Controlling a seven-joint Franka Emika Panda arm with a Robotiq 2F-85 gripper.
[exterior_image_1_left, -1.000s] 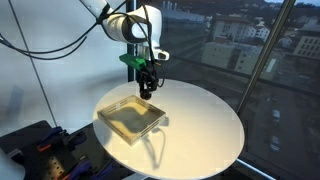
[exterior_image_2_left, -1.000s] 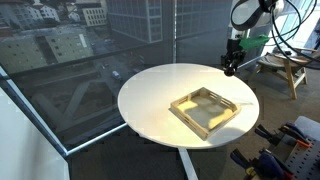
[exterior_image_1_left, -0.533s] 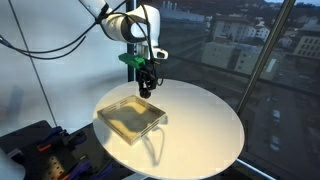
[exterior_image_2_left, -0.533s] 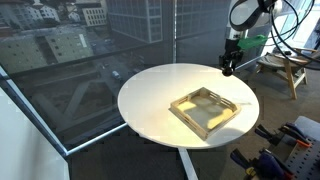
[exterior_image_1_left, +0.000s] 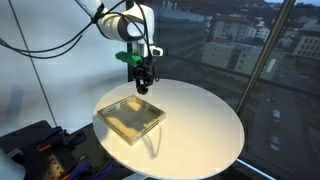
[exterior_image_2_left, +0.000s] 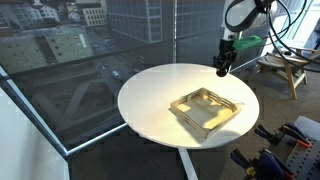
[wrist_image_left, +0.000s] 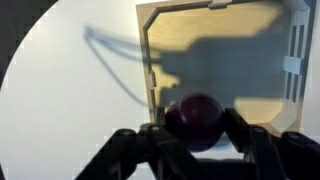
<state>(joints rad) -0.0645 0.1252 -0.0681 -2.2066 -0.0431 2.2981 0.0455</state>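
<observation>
My gripper (exterior_image_1_left: 142, 82) hangs above the far edge of the round white table (exterior_image_1_left: 200, 125), just beyond a shallow wooden tray (exterior_image_1_left: 131, 115). It is shut on a dark purple round fruit, like a plum (wrist_image_left: 197, 118), which fills the space between the fingers in the wrist view. In the wrist view the tray (wrist_image_left: 225, 50) lies below and ahead of the gripper (wrist_image_left: 197, 135). It also shows in an exterior view (exterior_image_2_left: 224, 68), with the tray (exterior_image_2_left: 206, 107) in front of it. The tray looks empty.
The table (exterior_image_2_left: 160, 95) stands by large windows over a city. A black stand with tools (exterior_image_1_left: 40, 145) sits beside the table. A wooden stool (exterior_image_2_left: 285, 68) stands behind the arm. Cables hang from the arm.
The gripper has moved a little sideways, still holding the plum. The tray has not moved.
</observation>
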